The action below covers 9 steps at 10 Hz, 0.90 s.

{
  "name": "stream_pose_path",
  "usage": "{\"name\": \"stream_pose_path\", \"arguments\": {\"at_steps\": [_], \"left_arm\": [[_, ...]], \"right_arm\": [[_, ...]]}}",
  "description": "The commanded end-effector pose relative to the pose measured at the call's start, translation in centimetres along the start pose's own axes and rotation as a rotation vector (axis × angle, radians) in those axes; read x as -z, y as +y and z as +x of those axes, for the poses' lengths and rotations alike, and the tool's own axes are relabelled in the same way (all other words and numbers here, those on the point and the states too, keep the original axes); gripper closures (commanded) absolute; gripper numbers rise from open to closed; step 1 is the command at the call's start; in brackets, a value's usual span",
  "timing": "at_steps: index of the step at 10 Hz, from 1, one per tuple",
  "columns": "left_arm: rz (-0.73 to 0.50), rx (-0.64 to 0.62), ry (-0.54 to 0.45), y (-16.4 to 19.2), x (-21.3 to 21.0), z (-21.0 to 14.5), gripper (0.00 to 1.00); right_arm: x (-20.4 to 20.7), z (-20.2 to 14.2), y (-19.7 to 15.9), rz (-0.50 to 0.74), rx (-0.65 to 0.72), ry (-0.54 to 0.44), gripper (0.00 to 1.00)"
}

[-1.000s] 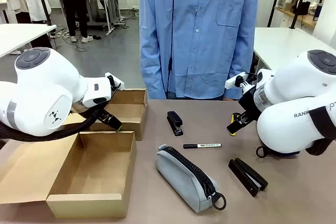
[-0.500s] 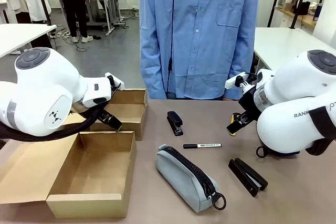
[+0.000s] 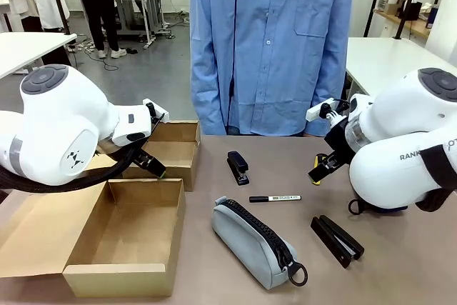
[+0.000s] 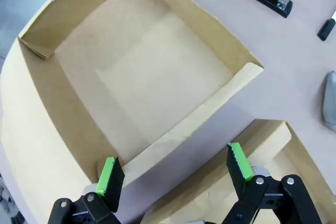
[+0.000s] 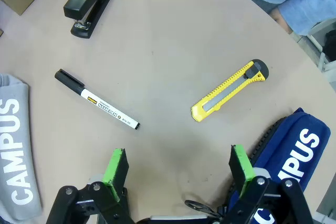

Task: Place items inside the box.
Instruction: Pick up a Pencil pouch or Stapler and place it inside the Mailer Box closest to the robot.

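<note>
My left gripper [image 4: 174, 163] is spread wide and empty, with the cardboard box [image 4: 210, 106] wall just ahead between my fingers. My right gripper [image 5: 179, 162] is spread wide too: the marker pen [image 5: 97, 99] lies just ahead-left, a yellow cutter [image 5: 230, 90] ahead-right, and a black stapler [image 5: 92, 3] farther beyond the marker.

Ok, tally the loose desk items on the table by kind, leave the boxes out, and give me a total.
Staplers: 2, the far stapler and the near stapler
Pouches: 2, the grey pouch and the blue pouch
Marker pen: 1
Yellow utility knife: 1
Total: 6
</note>
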<state>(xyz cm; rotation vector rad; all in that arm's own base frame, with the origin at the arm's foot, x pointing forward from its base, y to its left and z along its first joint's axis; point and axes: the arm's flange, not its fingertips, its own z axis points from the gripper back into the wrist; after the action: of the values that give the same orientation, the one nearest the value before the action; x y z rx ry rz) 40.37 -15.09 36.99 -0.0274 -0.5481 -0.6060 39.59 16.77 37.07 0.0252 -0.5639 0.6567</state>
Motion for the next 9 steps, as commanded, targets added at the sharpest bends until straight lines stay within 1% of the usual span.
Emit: {"name": "stream_pose_path", "arguments": {"at_steps": [1, 2, 3, 4, 5, 6, 7, 8, 9], "left_arm": [[0.0, 0.0, 0.0, 0.0, 0.0, 0.0, 0.0], [-0.054, -0.008, -0.028, 0.4, -3.3, 0.0, 0.0], [-0.072, -0.078, -0.028, 1.1, -7.3, 0.0, 0.0], [-0.098, -0.119, -0.08, 2.2, -11.3, -0.6, 0.0], [-0.253, -0.083, -0.118, 4.6, -15.3, -2.3, 0.0], [-0.36, -0.141, -0.185, 7.4, -17.8, -4.2, 0.0], [-0.484, -0.186, -0.246, 10.2, -19.3, -6.4, 0.0], [-0.564, -0.336, -0.316, 13.9, -20.1, -9.3, 0.0], [-0.68, -0.517, -0.42, 18.1, -20.0, -12.9, 0.0]], "right_arm": [[-1.4, 0.8, -0.2, 0.031, 0.033, 0.045, 0.0], [-4.5, 1.6, -1.2, 0.062, 0.121, 0.083, 0.0], [-9.1, 1.8, -2.6, 0.085, 0.203, 0.085, 0.0], [-13.7, 1.2, -4.1, 0.063, 0.309, 0.055, 0.0], [-18.5, -0.9, -6.0, 0.202, 0.346, -0.013, 0.0], [-21.0, -3.4, -8.1, 0.303, 0.415, -0.058, 0.0], [-22.1, -6.0, -10.1, 0.334, 0.519, -0.087, 0.0], [-23.0, -10.1, -13.1, 0.437, 0.602, -0.15, 0.0], [-23.3, -14.8, -16.6, 0.481, 0.76, -0.238, 0.0]]}}
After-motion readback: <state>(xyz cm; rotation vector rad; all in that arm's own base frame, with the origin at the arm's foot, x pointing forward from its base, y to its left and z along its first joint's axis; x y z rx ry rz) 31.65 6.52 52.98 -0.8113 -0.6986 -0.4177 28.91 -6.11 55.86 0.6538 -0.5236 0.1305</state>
